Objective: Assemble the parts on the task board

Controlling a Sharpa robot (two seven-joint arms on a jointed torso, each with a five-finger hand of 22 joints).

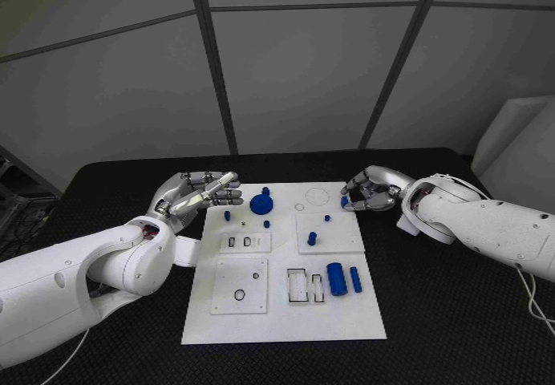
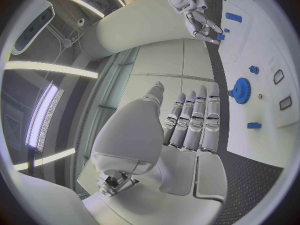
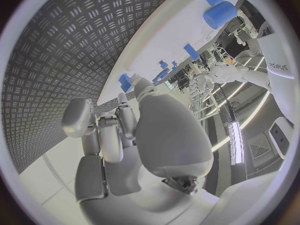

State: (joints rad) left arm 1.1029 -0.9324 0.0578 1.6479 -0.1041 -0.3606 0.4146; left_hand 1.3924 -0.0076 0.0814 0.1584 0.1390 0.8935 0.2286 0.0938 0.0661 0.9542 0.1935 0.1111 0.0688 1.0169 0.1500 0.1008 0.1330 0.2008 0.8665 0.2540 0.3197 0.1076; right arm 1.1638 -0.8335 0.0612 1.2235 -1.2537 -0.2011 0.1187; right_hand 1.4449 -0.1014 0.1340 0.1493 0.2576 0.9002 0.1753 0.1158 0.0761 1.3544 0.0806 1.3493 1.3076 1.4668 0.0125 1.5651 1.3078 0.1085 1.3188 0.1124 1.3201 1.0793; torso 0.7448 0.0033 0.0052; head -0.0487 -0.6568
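The left hand hovers at the task board's far left corner, fingers straight, empty. The right hand seems to pinch a small blue part at the far right edge.

The left arm comes in from the near left, its forearm angled up toward the far middle. Its left hand is raised, palm turned inward, fingers stretched out straight and lying side by side, the thumb held apart; it holds nothing. The right arm reaches in from the right, bent at the wrist so that the right hand points toward the middle. Its fingers are curled inward toward the thumb, the tips drawn close together. A small blue part sits between those fingertips. The two hands are well apart, at about the same depth
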